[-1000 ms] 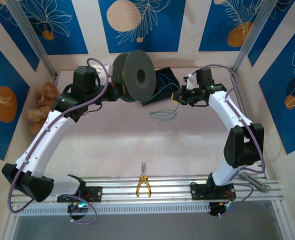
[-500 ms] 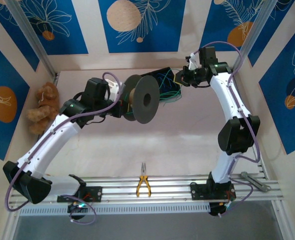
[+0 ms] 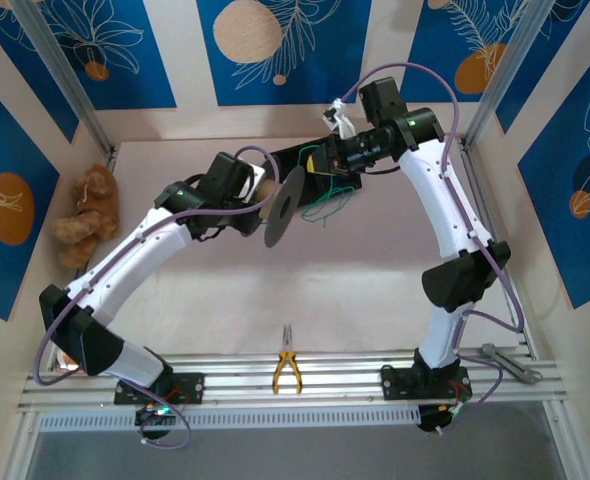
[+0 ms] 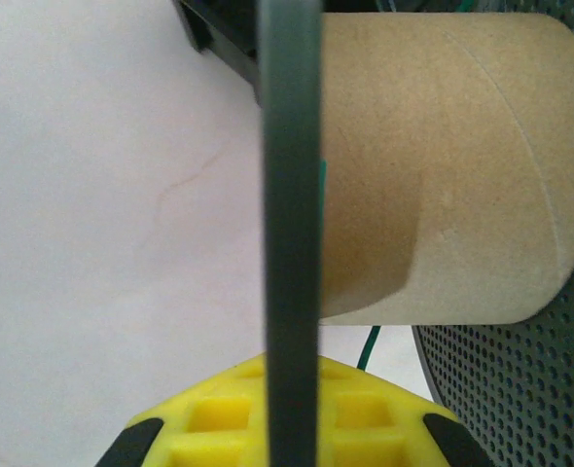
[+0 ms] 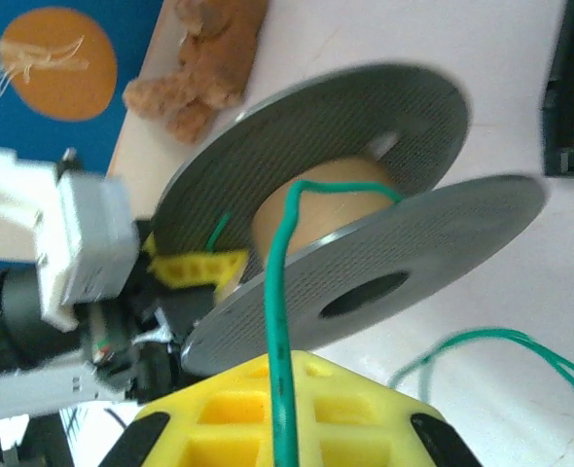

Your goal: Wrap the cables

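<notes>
A grey spool [image 3: 282,204] with a cardboard core [image 4: 452,165] hangs edge-on over mid-table. My left gripper [image 3: 259,203] is shut on the thin edge of one flange [image 4: 292,233], which runs between its yellow fingers [image 4: 209,418]. A green cable [image 5: 279,321] passes between the yellow fingers of my right gripper [image 5: 282,418], which is shut on it, and rises onto the core [image 5: 316,199]. That gripper [image 3: 327,160] hovers just behind the spool. Loose green strands [image 3: 327,207] trail on the table, and thin blue and green wires [image 3: 320,172] sit at the black box.
The black box [image 3: 305,160] stands at the back centre, right under the right gripper. A brown teddy bear [image 3: 87,215] leans at the left wall. Yellow-handled pliers [image 3: 287,366] lie on the aluminium rail [image 3: 355,375] at the near edge.
The left arm swung the spool down and turned it edge-on. The right gripper moved left, over the black box, drawing the green cable up to the spool.
</notes>
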